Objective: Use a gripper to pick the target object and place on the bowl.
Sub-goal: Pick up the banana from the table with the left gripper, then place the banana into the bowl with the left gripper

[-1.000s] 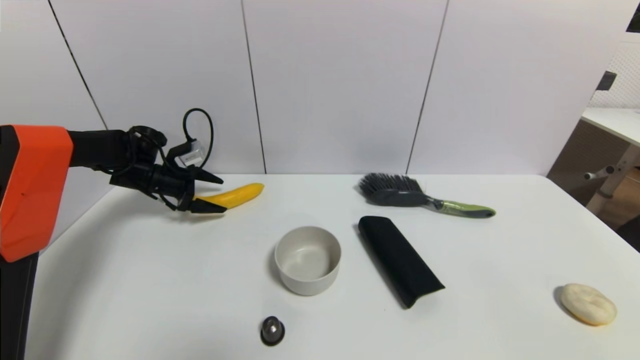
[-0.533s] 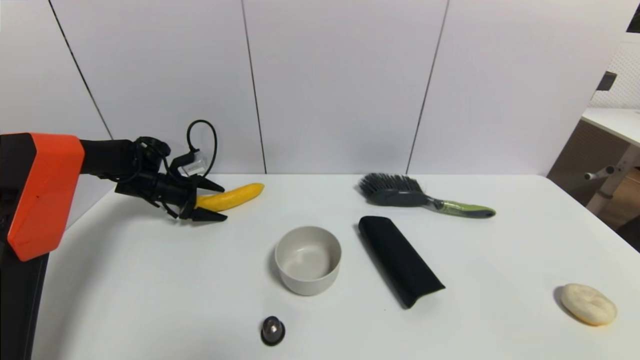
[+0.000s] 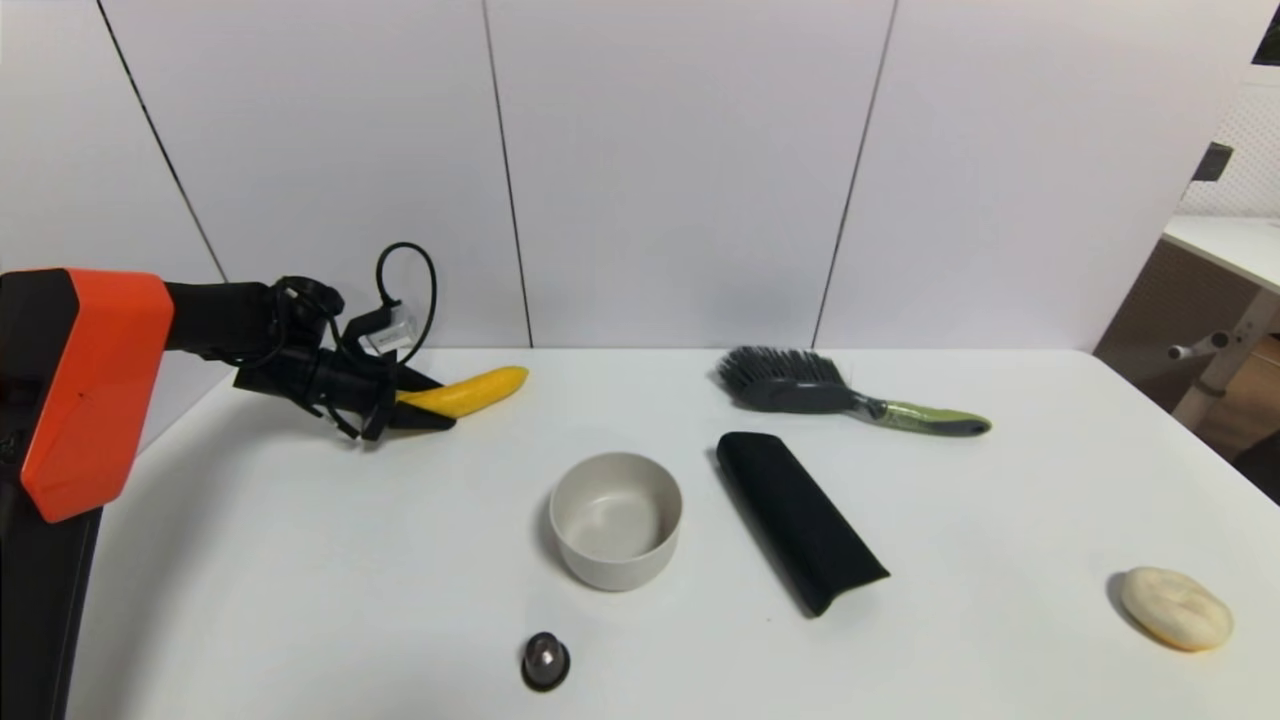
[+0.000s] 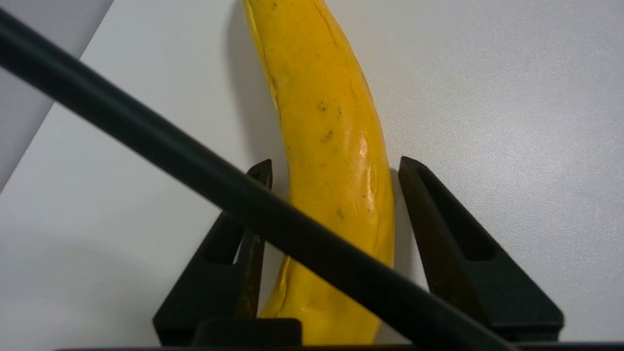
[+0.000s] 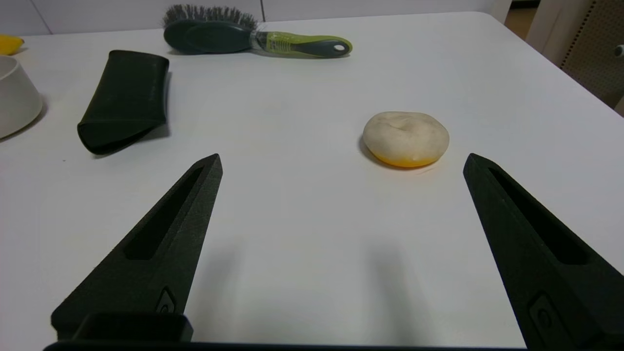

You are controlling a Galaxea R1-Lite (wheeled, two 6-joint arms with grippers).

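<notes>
The yellow banana (image 3: 480,388) lies on the white table at the back left. My left gripper (image 3: 445,402) is low at the banana's near end, with one pointed finger on each side of it. In the left wrist view the banana (image 4: 331,97) runs between the jaws of the left gripper (image 4: 335,163), with a thin strip of table showing on both sides. The off-white bowl (image 3: 615,570) stands empty in the middle, right of and nearer than the banana. My right gripper (image 5: 342,158) is open and empty, low over the table's right part, out of the head view.
A dark hairbrush with a green handle (image 3: 800,388) lies at the back. A black pouch (image 3: 800,520) lies right of the bowl. A cream bun-like lump (image 3: 1175,608) sits at the front right, and a small dark metal knob (image 3: 545,660) in front of the bowl.
My left gripper has moved forward and down along the banana's near end. Its jaws have narrowed around the banana. The banana has not moved.
</notes>
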